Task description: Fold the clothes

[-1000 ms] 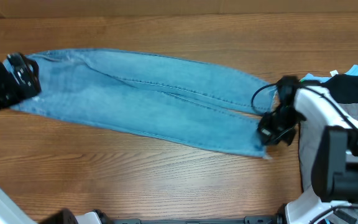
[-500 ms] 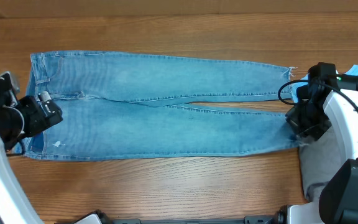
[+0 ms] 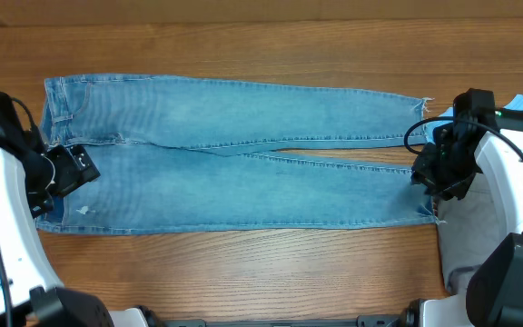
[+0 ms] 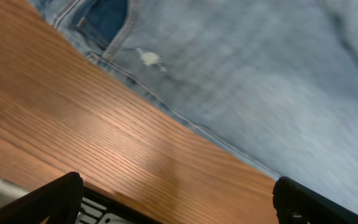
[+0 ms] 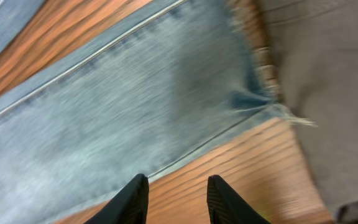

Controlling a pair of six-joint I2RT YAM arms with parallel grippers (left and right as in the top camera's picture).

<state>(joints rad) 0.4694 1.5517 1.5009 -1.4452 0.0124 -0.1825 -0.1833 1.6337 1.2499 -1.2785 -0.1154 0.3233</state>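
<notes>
soft, limp jeans (image 3: 243,173) likely want pinching at hem and waistband; left fingers (image 4: 55,199) wide, right fingers (image 5: 132,199) narrow, both empty.

Wooden table (image 3: 243,272), jeans (image 3: 225,173) spread flat, grey trousers (image 3: 457,232)

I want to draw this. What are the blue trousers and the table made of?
The jeans look like faded, matte denim: light blue weave, stitched seams, frayed hems. The table looks like wood or a wood-look top, smooth: brown grain lines show.
</notes>
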